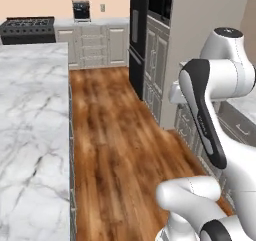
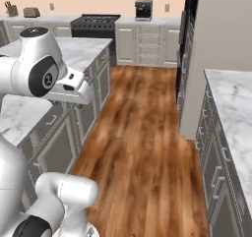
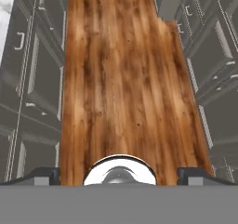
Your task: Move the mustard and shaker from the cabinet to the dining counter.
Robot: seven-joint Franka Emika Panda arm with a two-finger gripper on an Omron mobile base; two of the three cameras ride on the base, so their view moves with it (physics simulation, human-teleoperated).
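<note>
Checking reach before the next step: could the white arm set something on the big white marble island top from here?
Probably yes. The white grey-veined marble island top lies close beside the white arm, with nothing standing between them. The gripper points down the wooden floor, jaws open and empty.

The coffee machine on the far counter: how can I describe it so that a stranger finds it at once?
Look to the peach back wall. The coffee machine stands on the pale worktop just right of the black stove. It is the one small, dark, boxy appliance there.
</note>
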